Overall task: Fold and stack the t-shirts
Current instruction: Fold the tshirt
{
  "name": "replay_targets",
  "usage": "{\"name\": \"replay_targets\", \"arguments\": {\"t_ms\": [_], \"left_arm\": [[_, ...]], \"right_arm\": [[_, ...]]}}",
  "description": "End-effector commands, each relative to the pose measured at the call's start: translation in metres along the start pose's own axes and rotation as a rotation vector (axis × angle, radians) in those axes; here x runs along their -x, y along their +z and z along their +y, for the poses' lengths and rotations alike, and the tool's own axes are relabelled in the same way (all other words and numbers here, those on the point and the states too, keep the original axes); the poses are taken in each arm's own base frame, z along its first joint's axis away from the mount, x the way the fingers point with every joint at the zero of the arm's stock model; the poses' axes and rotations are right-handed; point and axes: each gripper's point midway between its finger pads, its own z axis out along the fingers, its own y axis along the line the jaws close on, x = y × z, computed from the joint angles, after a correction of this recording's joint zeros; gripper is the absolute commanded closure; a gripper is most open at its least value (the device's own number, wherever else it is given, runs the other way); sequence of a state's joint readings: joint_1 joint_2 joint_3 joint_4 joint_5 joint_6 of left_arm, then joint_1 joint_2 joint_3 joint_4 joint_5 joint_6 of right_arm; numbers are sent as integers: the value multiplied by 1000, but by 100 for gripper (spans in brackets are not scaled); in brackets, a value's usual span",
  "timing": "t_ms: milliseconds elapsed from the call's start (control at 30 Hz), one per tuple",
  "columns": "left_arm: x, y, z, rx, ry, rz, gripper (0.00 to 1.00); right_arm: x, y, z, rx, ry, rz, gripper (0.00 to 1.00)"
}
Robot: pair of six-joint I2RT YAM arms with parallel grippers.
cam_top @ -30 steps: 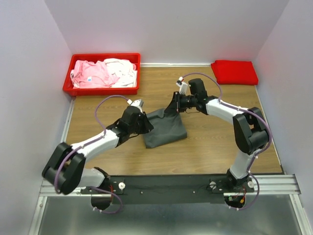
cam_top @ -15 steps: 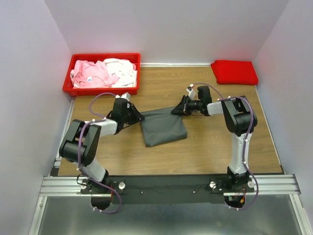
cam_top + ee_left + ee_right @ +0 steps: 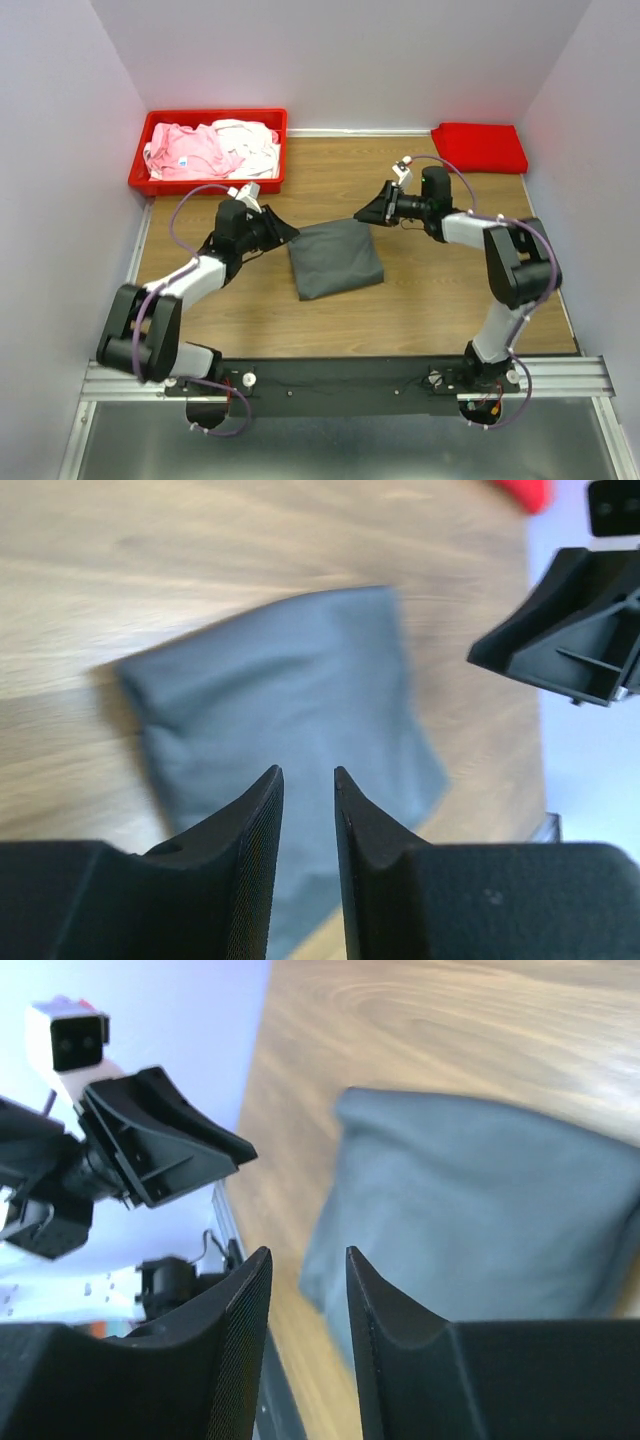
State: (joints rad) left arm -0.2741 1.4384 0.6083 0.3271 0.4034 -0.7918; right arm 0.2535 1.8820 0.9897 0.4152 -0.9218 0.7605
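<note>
**A:** Counts, left to right?

**B:** There was one red plastic bin (image 3: 137, 181), rigid and rectangular, at the back-left of the wood-grain table (image 3: 440, 290). Crumpled cloth lay in it: one pale pink shirt (image 3: 185, 150) and one white shirt (image 3: 250, 140). I couldn't tell if more sat underneath.

**A:** And the middle?

**B:** One dark grey t-shirt (image 3: 335, 260), soft and matte. It was folded into a rough rectangle with slightly puffy edges and lay flat mid-table, between the two grippers.

**A:** What about the grippers?

**B:** There were two, black with wedge-shaped fingers. The left gripper (image 3: 290, 232) was just beside the shirt's far-left corner, its fingers a narrow slit apart with nothing between them. The right gripper (image 3: 360, 214) was near the far-right corner, with a somewhat wider gap, also empty. I couldn't tell whether either tip brushed the cloth.

**A:** Far right?

**B:** One bright red t-shirt (image 3: 480, 147), folded into a neat flat rectangle at the back-right corner, well apart from the grey one.
</note>
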Motion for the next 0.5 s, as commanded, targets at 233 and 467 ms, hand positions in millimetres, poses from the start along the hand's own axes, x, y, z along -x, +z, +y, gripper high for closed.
{"name": "replay_targets", "arguments": {"t_ms": [233,467], "left_arm": [[-102,-35,-12,-30,-8,193,69],[-144,-41,30,68,-81,289,81]], "right_arm": [[-94,-44,-9,-40,94,54,57],[-146,-65,-71,-144,286,62,61]]}}
